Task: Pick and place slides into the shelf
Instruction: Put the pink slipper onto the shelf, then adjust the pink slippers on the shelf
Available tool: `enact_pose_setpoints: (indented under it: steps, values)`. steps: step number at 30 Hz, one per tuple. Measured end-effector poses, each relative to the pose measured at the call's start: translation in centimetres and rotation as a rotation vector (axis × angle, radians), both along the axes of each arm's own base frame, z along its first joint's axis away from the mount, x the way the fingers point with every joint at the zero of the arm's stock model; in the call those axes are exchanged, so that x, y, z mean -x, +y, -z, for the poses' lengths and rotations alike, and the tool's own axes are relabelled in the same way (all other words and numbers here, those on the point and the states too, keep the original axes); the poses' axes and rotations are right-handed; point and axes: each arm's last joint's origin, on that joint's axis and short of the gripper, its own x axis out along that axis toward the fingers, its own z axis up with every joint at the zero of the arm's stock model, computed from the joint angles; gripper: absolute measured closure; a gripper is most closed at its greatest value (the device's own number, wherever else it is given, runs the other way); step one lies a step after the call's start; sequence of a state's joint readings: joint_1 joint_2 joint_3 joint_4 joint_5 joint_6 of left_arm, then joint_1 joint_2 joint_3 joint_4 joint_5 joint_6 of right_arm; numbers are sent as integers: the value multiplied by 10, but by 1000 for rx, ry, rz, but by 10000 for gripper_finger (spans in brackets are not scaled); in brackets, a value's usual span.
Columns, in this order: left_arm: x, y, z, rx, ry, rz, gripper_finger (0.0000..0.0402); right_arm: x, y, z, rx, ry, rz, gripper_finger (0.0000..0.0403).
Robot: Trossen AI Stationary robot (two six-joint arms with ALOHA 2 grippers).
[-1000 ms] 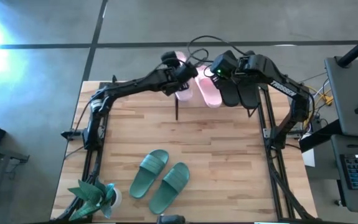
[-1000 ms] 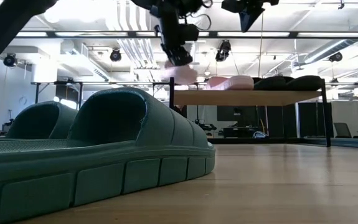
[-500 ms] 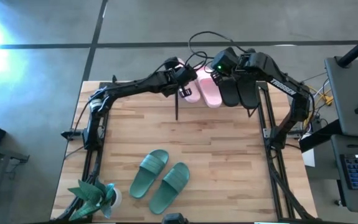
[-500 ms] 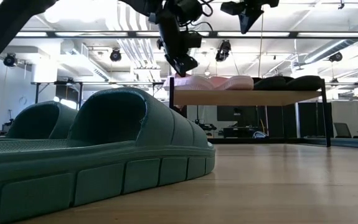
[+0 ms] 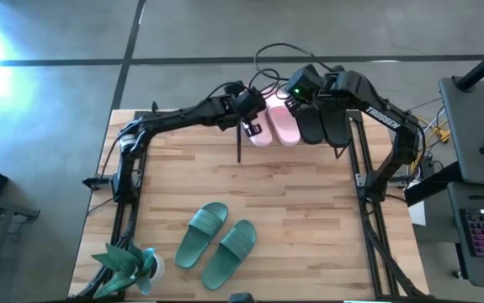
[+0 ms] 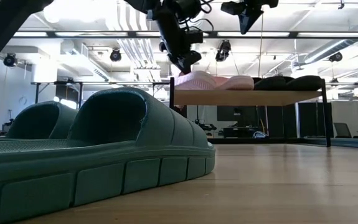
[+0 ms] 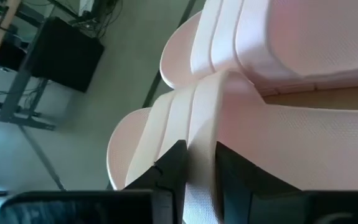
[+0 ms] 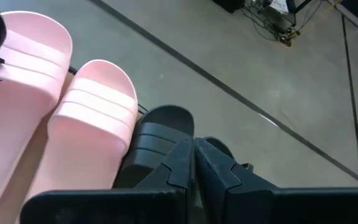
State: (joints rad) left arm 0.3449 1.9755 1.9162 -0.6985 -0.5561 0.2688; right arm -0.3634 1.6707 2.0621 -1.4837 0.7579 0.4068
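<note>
Pink slide (image 5: pixel 259 132) is down on the shelf (image 6: pixel 247 97), right beside its pink mate (image 5: pixel 283 124) — the left gripper (image 5: pixel 251 123) is clamped on its edge. Two black slides (image 5: pixel 324 122) sit just past those, with the right gripper (image 5: pixel 296 96) hovering above them, fingers (image 8: pixel 185 163) pressed together on nothing. Both green slides (image 5: pixel 215 241) lie on the wooden table (image 5: pixel 309 210), well apart from the shelf.

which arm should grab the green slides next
Probably left: the green slides lie on the table's left-front side, nearer the left arm's base. Its left gripper still grips a pink slide on the shelf; the right gripper hovers there.
</note>
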Motion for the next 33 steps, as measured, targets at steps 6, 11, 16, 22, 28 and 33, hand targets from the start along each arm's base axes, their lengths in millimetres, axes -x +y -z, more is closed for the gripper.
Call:
enact_pose_setpoints:
  steps: [6,11,16,22,28,33]
  values:
    - [-2,-2,4,2,-5,11,344,0,0,0,-2,-1,-1,390]
    - [-11,0,12,-64,-25,21,317,0,0,0,-6,1,-5,390]
    - [-11,0,17,-85,9,50,297,0,1,1,-29,-2,-20,390]
    - [-9,-5,15,-76,33,54,285,0,1,1,-31,-1,-21,390]
    - [-12,-16,15,-41,-1,65,265,0,1,1,-30,3,-24,390]
    - [-13,-28,1,-4,-65,135,248,0,1,1,-31,9,-25,390]
